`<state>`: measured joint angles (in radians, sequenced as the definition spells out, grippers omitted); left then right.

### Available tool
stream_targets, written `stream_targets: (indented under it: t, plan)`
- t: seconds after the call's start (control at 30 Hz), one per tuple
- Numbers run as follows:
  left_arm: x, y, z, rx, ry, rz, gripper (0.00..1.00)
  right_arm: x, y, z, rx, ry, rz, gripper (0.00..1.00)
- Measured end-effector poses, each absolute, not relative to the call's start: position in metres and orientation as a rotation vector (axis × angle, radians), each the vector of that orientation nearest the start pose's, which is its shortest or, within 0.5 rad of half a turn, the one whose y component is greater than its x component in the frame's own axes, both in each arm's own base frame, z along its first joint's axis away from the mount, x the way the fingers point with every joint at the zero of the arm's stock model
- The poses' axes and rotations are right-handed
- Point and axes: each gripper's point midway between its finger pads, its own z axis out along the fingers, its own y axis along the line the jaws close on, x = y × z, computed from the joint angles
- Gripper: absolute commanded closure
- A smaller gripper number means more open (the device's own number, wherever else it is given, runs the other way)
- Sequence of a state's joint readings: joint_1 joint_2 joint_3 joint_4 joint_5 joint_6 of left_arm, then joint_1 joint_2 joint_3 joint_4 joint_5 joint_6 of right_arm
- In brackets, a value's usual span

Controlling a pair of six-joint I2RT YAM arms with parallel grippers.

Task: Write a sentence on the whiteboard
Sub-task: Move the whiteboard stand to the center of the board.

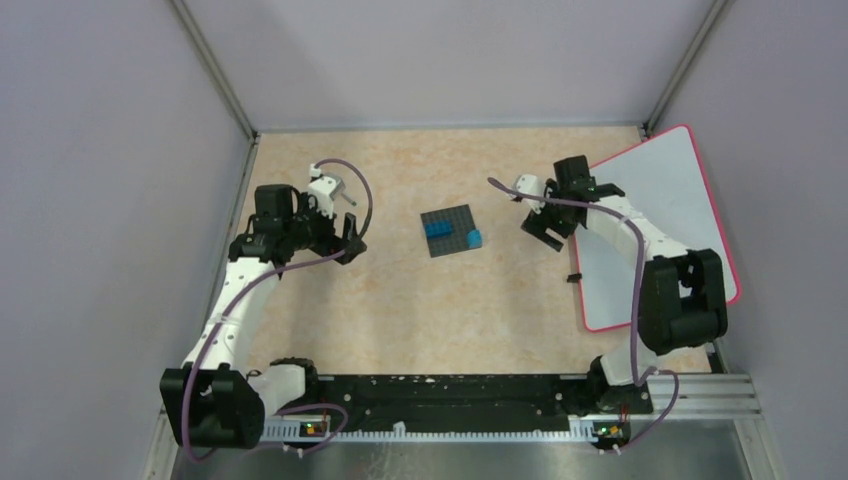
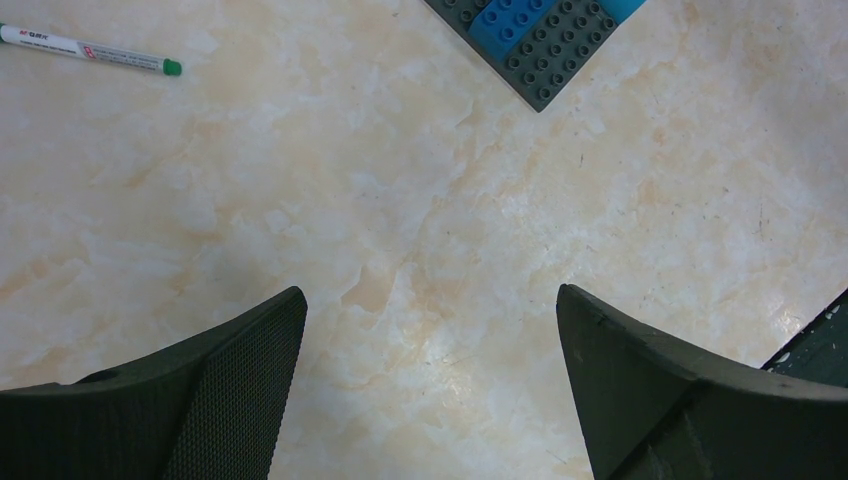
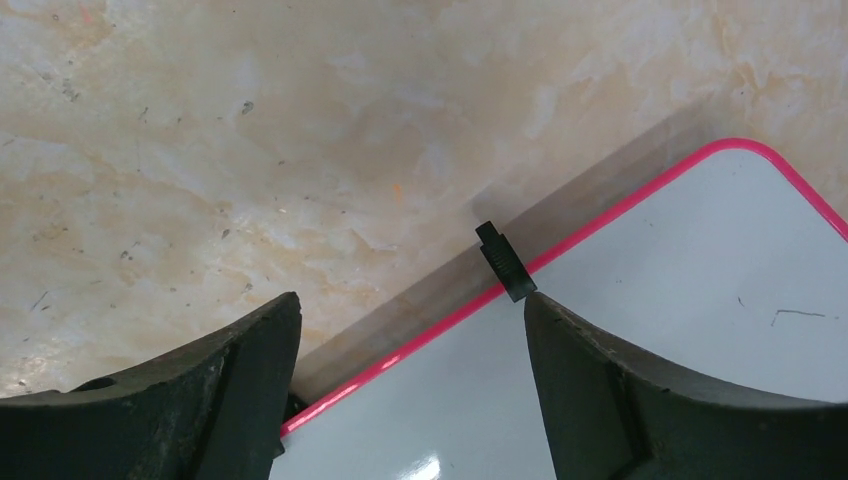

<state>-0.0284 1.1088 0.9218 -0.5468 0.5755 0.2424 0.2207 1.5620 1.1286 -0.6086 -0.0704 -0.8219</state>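
Up on the right of the counter [image 1: 400, 310] lies the whiteboard [image 1: 660, 190], white with a pink rim and angled against the side wall. The right arm [image 1: 640, 240] stretches across it and covers a good part of its near half. From overhead the board's face is just glossy white. Closer in, the right wrist view picks up a couple of faint thin strokes [image 3: 790, 315], too slight to read as letters. A black clip [image 3: 502, 262] sits on the pink edge, and the board runs off the frame to the right and bottom.

The marker [image 2: 90, 50] shows clearly only in the left wrist view. It lies flat on the counter with a white barrel and a green tip, its other end cut by the frame. There is a red mark and a strip of print on the barrel, too small to make out. The grey plate [image 2: 540, 55] with its blue bricks [image 2: 510, 20] is clipped by the top edge there.

The left hand [image 2: 430, 300] has its fingers spread wide, with bare counter between them and nothing in its grip. The right hand [image 3: 410, 300] is also spread apart and holds nothing. It hangs over the board's rim just beside that clip.
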Motion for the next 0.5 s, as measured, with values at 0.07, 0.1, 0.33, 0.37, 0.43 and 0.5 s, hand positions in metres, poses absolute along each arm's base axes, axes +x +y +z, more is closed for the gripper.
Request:
stream_targets:
  t: [0.07,0.1,0.33,0.37,0.43,0.5]
  plan:
    - [0.293,-0.095,0.181,0.584,2.142,-0.543,0.01,0.364,0.062,0.092,-1.364,2.248,-0.129,0.25]
    - [0.293,-0.095,0.181,0.584,2.143,-0.543,0.01,0.365,0.061,0.089,-1.392,2.241,-0.134,0.27]
    - [0.291,-0.097,0.181,0.6,2.138,-0.551,0.01,0.385,0.061,0.08,-1.554,2.169,-0.183,0.36]
    - [0.291,-0.097,0.181,0.604,2.137,-0.55,0.01,0.39,0.06,0.079,-1.572,2.16,-0.193,0.37]
    - [0.291,-0.097,0.181,0.606,2.137,-0.549,0.01,0.396,0.059,0.076,-1.601,2.15,-0.214,0.38]
    - [0.291,-0.097,0.181,0.608,2.136,-0.549,0.01,0.398,0.055,0.071,-1.64,2.146,-0.243,0.39]
